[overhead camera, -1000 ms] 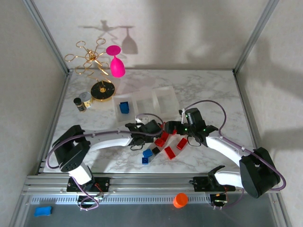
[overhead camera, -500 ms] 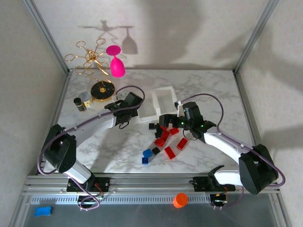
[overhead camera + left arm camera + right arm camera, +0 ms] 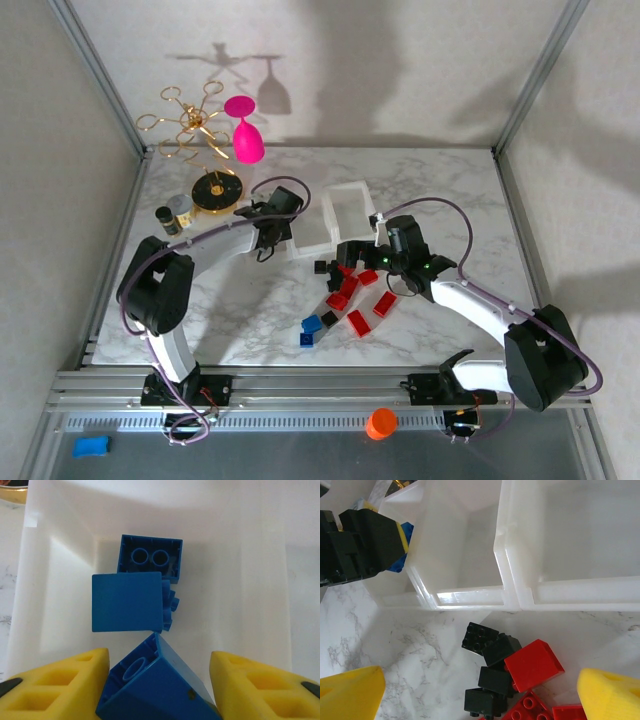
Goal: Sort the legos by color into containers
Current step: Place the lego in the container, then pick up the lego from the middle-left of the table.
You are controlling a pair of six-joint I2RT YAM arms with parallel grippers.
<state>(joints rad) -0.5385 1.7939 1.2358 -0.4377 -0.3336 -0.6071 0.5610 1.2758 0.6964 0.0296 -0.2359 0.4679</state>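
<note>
Hanging over the containers' [image 3: 470, 597] left compartment, the left gripper [image 3: 159, 660] flanks a tilted blue brick [image 3: 150, 690]; whether it pinches it is unclear. Two more blue bricks [image 3: 127, 602] lie below. The right gripper [image 3: 480, 675], spread wide, hovers over black legos [image 3: 497, 650] and red legos [image 3: 535, 665] beside the containers, mid-worktop [image 3: 395, 630].

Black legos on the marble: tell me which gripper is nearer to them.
Right. The right gripper hangs open over the black legos; the left gripper is over the left compartment with blue bricks.
</note>
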